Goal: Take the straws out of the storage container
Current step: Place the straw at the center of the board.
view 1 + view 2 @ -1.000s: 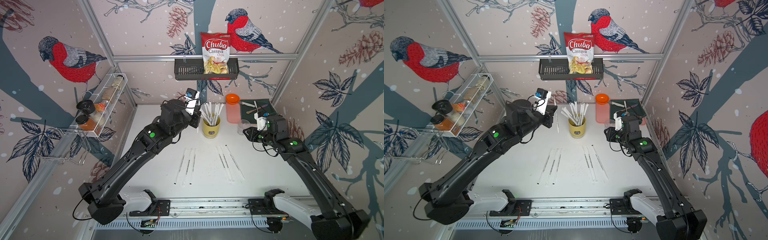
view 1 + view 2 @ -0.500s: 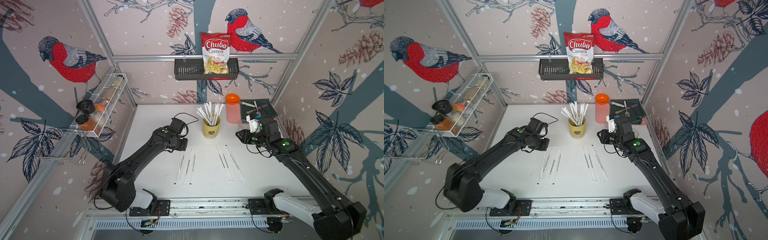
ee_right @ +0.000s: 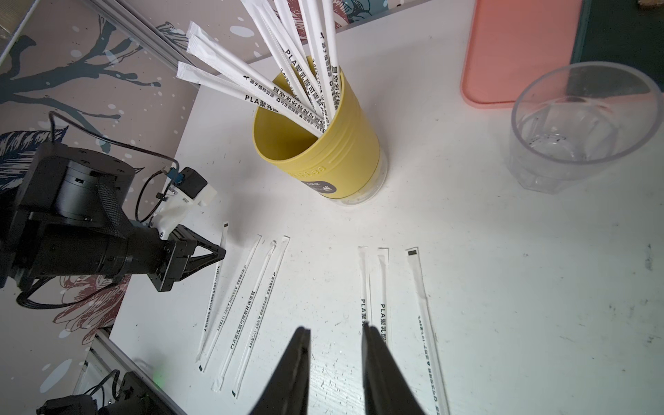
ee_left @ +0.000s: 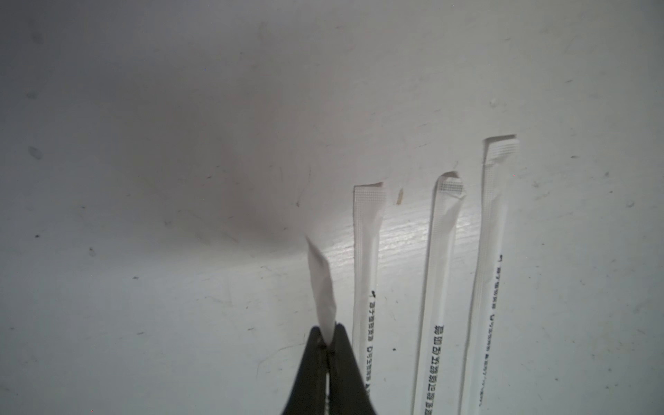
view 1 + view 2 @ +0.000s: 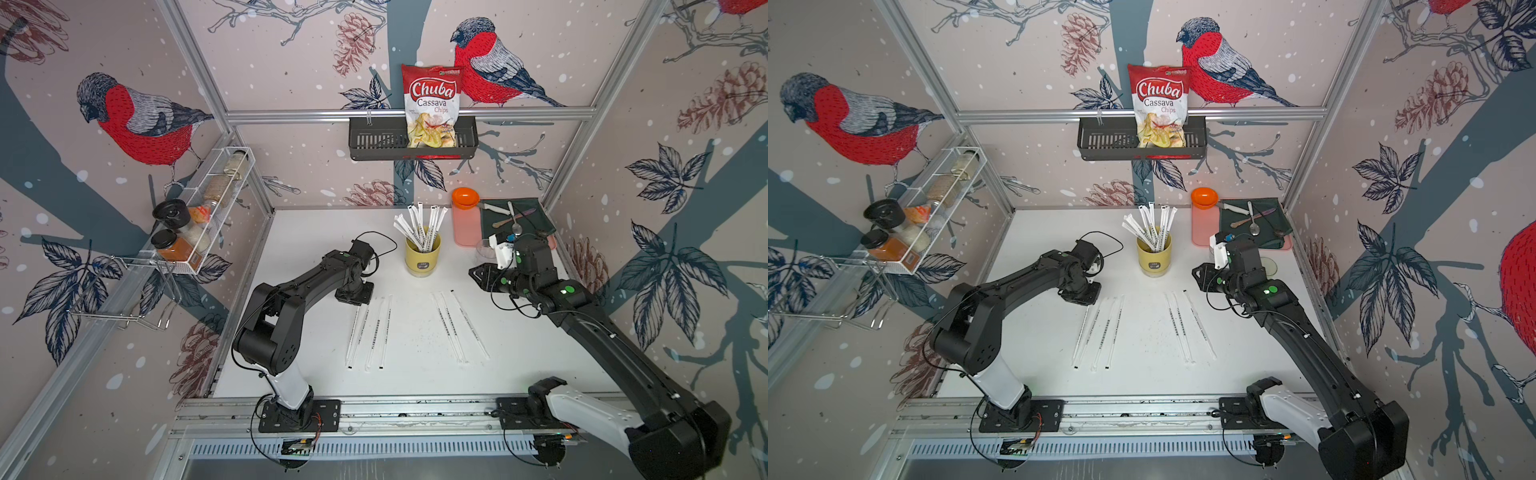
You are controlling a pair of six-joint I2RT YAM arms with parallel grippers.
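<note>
The left fingers (image 4: 314, 370) are pinching a white-wrapped straw (image 4: 321, 284), its length running hidden behind them; the right fingers (image 3: 294, 366) are standing apart, empty.

Left arm (image 5: 299, 286) was folded sharply at the elbow, forearm reaching forward, wrist tipped steeply downward. Left gripper (image 4: 327, 336) sat low, jaws pinched together on the wrapper end of one straw (image 4: 321, 284). Right arm (image 5: 602, 332) stretched long and forward, wrist tilted well downward; right gripper (image 3: 334, 332) was raised, jaws parted, holding nothing.
</note>
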